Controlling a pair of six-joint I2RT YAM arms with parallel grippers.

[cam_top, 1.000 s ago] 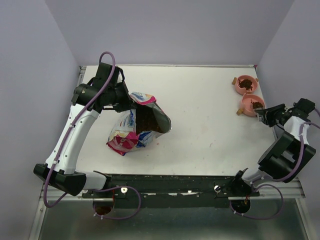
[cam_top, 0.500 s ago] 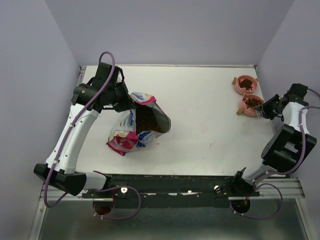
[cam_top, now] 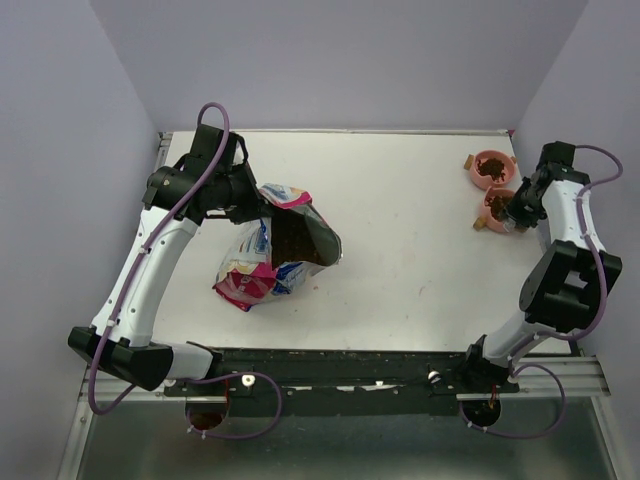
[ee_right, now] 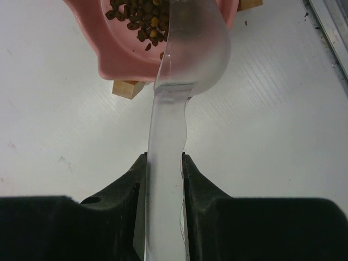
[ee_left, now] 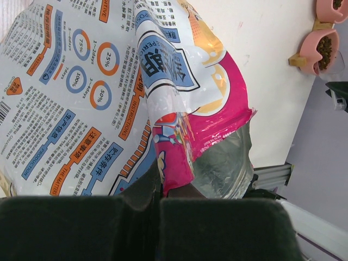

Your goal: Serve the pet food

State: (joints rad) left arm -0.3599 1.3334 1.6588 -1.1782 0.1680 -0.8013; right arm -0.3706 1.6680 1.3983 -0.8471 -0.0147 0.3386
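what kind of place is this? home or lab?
Probably a lab test cell, not a home: white table boxed in by plain lavender walls, two arms bolted to a rail, and staged props: a pet food bag, two pink bowls of kibble.

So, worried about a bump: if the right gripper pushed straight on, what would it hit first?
Likely the nearer pink bowl of kibble; the clear scoop in the right gripper overhangs its rim. Height unclear.

The top camera looks steeply down over the whole white table (cam_top: 420, 260); the left wrist camera, close against the glossy printed bag (ee_left: 81, 92), faces the far-right round pink bowls (ee_left: 310, 49); the right wrist camera sits close above the nearer one, seen in all three.
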